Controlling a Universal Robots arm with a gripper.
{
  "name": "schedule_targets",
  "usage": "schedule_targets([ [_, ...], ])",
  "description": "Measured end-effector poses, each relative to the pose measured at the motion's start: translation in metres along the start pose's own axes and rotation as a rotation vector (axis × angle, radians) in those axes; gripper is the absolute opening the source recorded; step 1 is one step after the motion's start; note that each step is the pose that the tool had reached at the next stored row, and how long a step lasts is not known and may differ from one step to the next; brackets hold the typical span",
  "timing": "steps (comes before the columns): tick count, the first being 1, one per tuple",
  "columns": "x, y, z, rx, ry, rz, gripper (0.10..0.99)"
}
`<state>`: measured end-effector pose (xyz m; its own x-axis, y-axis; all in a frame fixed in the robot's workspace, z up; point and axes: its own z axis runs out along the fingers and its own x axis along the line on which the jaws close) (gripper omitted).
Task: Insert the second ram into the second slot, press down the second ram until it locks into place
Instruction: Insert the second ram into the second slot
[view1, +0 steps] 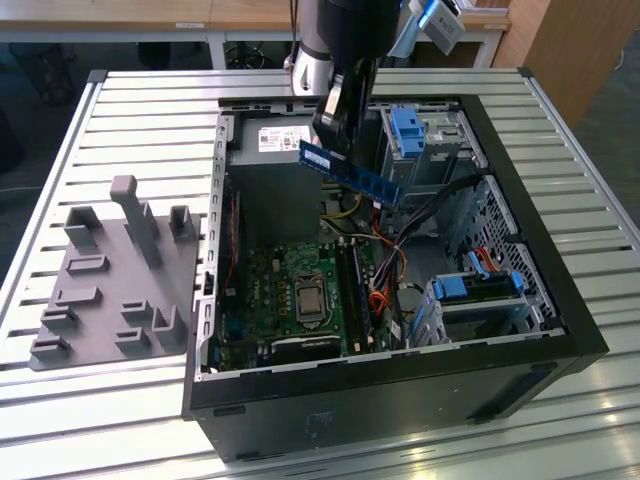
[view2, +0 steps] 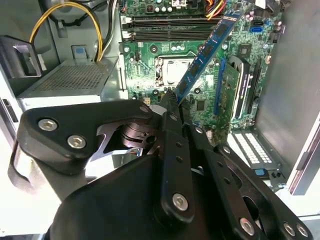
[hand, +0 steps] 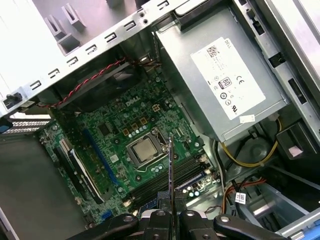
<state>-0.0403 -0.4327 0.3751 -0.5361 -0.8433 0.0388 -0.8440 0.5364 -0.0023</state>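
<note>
Blue second ram (view1: 352, 176), pinched near its middle between my gripper's (view2: 171, 98) fingers, hangs tilted over the motherboard (view1: 275, 290), well above its slots (view1: 352, 295), clearing the cables, I judge.

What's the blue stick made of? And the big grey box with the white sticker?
Blue stick: probably rigid circuit board, blue surface, with small dark chips along it. Grey box: looks like sheet metal, dull silver-grey, with flat panels.
</note>
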Motion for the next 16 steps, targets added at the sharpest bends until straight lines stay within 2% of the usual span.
schedule_targets([
  [16,0.0,0.0,0.0,-0.004,0.0004,0.103,0.137],
])
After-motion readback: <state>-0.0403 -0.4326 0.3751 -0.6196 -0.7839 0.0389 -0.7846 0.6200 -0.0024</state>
